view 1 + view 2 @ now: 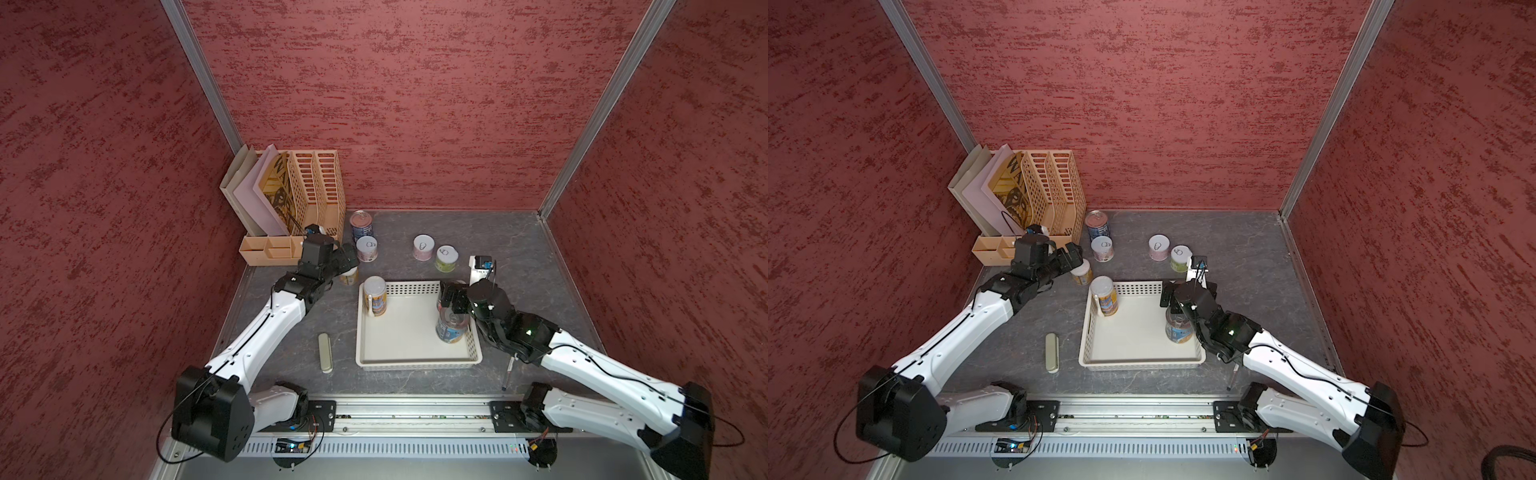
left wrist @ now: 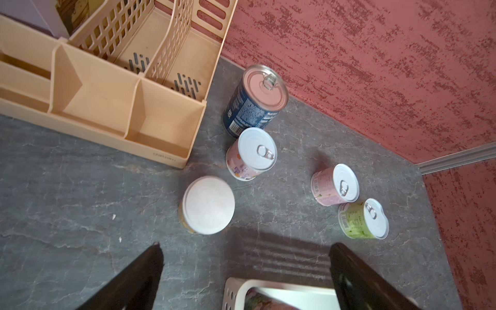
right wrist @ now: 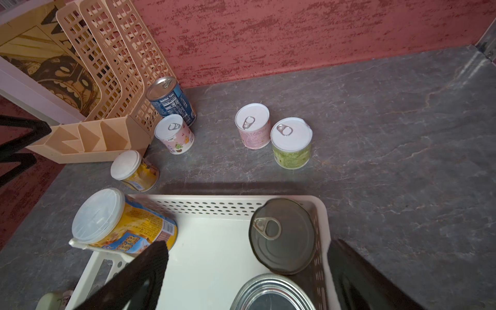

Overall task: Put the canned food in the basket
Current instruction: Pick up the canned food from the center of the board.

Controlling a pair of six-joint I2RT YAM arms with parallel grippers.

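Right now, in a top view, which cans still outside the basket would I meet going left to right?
Short yellow can → pink tin → green tin. The blue-labelled can and the flower-print tin lie between the first two, one behind the other, so I leave their order out.
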